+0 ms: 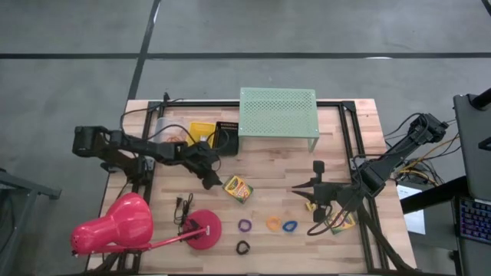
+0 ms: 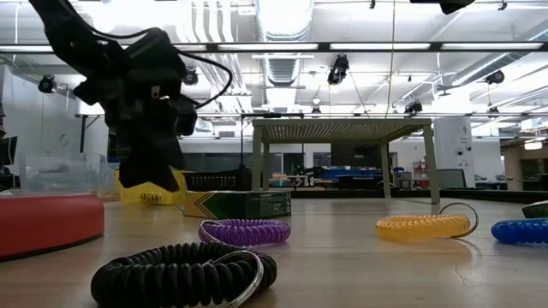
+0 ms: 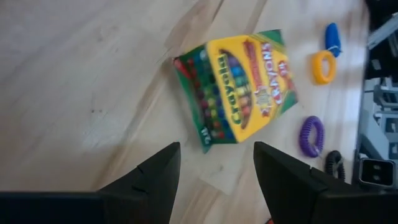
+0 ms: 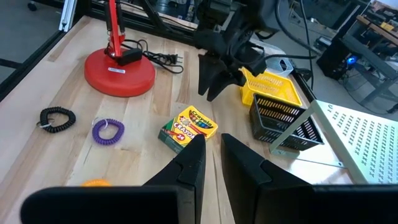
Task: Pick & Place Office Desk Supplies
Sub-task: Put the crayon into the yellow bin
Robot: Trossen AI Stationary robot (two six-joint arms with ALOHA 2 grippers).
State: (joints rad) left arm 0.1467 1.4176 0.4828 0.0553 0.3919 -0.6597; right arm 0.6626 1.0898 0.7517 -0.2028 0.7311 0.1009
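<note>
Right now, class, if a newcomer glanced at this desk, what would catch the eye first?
Probably the big pink desk lamp at the table's front left corner, then the mint-green shelf at the back. Mid-table, the left gripper, jaws open, hovers beside a crayon box, with coloured ring loops in front.

My left gripper (image 1: 208, 182) hangs low over the table with its fingers half apart. My right gripper (image 1: 318, 205) waits, fingers nearly together.
</note>
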